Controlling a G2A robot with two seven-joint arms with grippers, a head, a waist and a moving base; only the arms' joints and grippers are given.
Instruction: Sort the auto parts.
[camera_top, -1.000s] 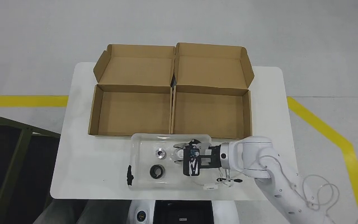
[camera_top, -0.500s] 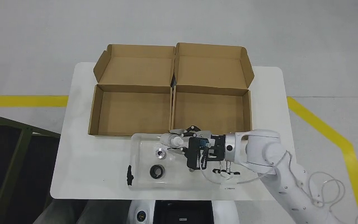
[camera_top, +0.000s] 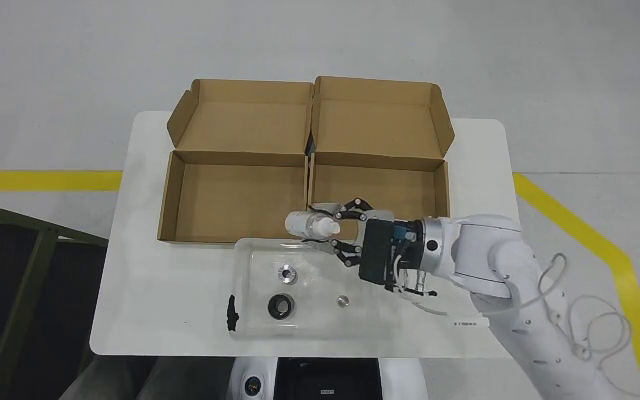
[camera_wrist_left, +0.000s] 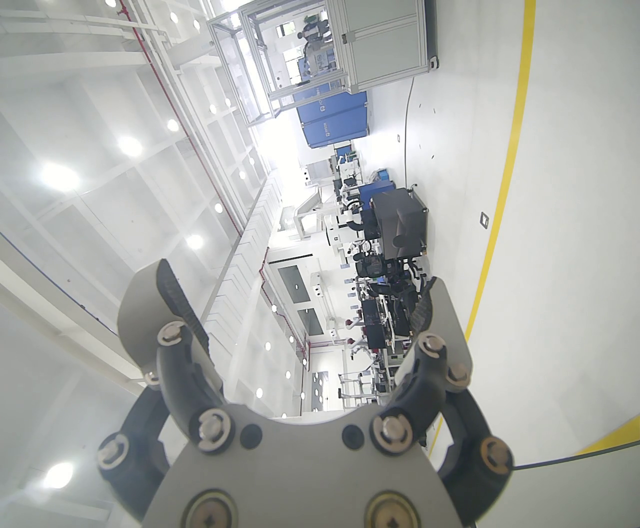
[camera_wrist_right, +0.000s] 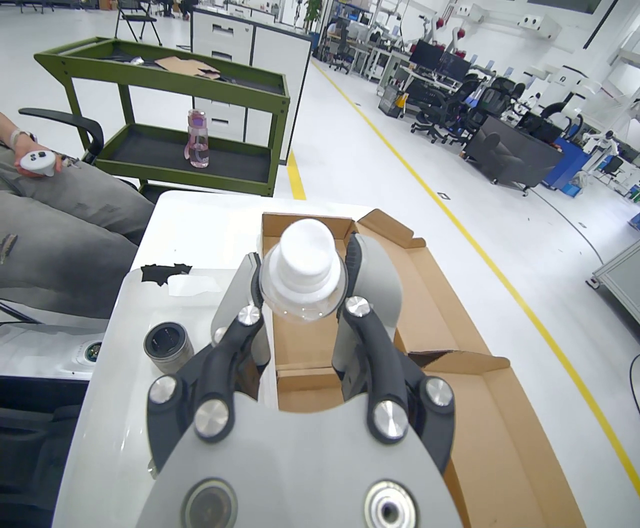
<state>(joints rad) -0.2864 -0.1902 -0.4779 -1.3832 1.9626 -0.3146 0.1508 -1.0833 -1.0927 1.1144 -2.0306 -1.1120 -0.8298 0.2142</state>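
right tool pinches the white-capped bottle at frame centre, long axis level, cap pointing frame right, back toward the tool's palm; the right cardboard box lies just up-right.

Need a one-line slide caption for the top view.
Right gripper holding a white-capped clear part above the near edge of the cardboard boxes, just beyond the clear tray.

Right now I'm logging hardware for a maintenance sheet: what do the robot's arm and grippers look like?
The right arm has a smooth, rounded white shell, a black wrist block and a thin pale cable looping beside it. The right gripper and left gripper match: grey metal fingers lined with black ribbing, black linkages, silver screws.
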